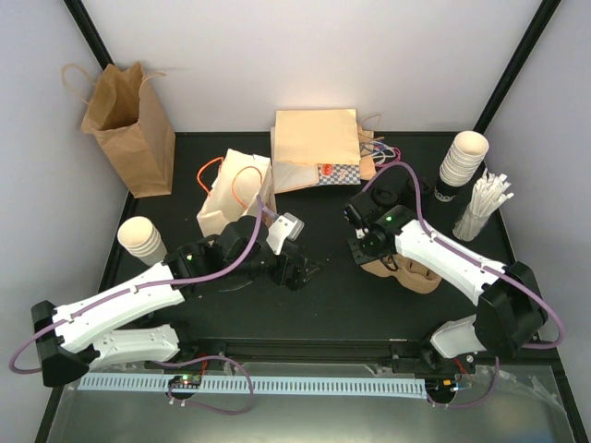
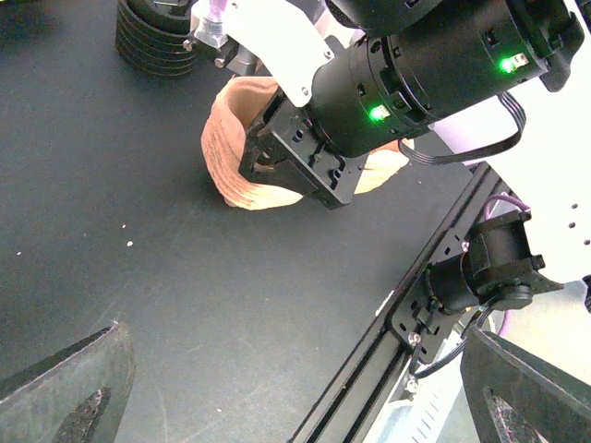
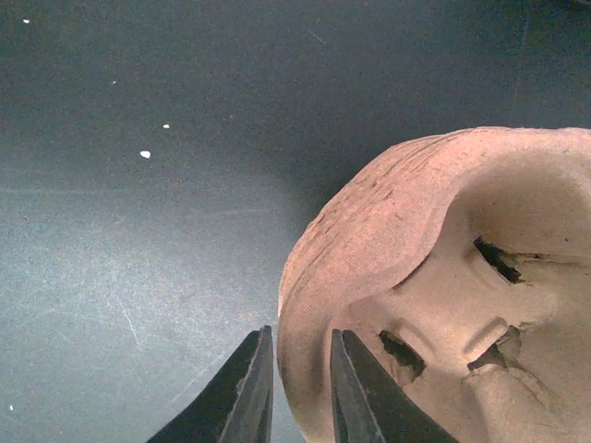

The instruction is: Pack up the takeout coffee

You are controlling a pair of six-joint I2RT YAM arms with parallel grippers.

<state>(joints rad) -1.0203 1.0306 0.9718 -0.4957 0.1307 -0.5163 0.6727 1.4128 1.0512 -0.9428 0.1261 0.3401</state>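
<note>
top external: high above the near edge, looking down on whole table (image 1: pixel 332 300) | left wrist: low, facing right arm (image 2: pixel 416 65) | right wrist: close behind its tool (image 3: pixel 300 330) | shared by all: pulp carriers (image 3: pixel 416 240)

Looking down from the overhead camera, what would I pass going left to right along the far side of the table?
Upright brown paper bag → white paper bag with orange handles → pile of flat brown paper bags → stack of cream paper cups.

Left arm (image 1: pixel 120 303): white shells, black joints, 8 o'clock.
Right arm (image 1: pixel 443 254): white shells, black joints, green light, 4 o'clock.
Cables (image 1: pixel 417 198): purple, along both arms.
Right gripper fingers (image 3: pixel 242 397): black, tapered.
</note>
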